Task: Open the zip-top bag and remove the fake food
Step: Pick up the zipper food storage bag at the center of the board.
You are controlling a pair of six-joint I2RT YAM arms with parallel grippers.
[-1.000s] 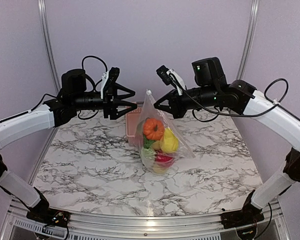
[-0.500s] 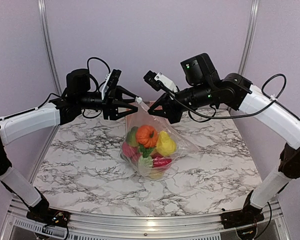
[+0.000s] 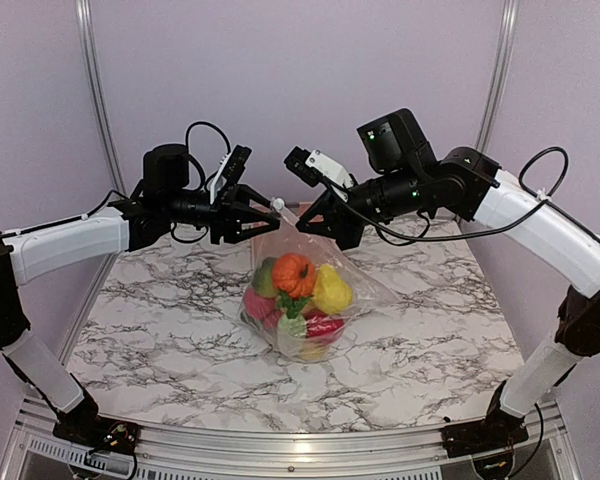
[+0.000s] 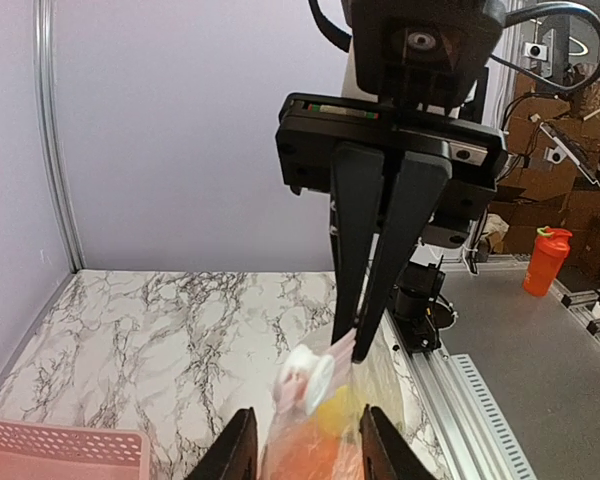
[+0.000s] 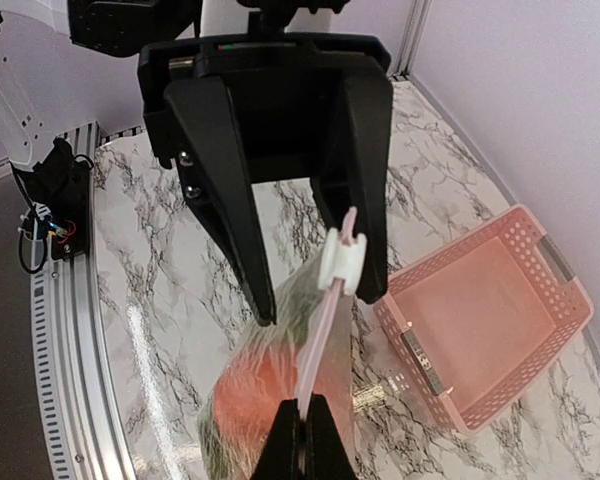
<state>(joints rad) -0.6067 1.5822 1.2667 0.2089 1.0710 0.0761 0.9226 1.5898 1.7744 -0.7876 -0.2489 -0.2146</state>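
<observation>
- The zip-top bag (image 3: 305, 262) stands in the middle of the marble tabletop (image 3: 150, 330). Its full lower end appears to rest on the surface, and its top is drawn up to a peak between the two arms.
- The fake food (image 3: 298, 295) is all inside the bag, heaped in its lower half. An orange pumpkin (image 3: 293, 272) lies on top, a yellow piece (image 3: 332, 288) is just to its right, and a red piece (image 3: 326, 324) sits below them. Green and pinkish-red pieces lie on the left side of the heap.
- The right claw (image 5: 300, 436) is at the bag's peak, on the bag's right in the overhead view. Its two fingers are pressed together on the zip strip (image 5: 320, 345), pinching it just below the white slider (image 5: 342, 262).
- The left claw (image 3: 263, 212) is at the same peak, on the bag's left. Its fingers are partly open, closing, and grip nothing.
- In the left wrist view the slider and the top of the bag lie in the gap between the left claw's fingers. I cannot tell whether either finger touches the plastic.
- The two claws face each other across the bag's top, close together, with the slider between them.
- The slider sits at the uppermost end of the strip, and the strip runs down from it to the right claw's fingertips.
- A pink basket (image 5: 480, 320) sits on the tabletop just beside the bag, on its far side. It is upright, and nothing shows inside it.
</observation>
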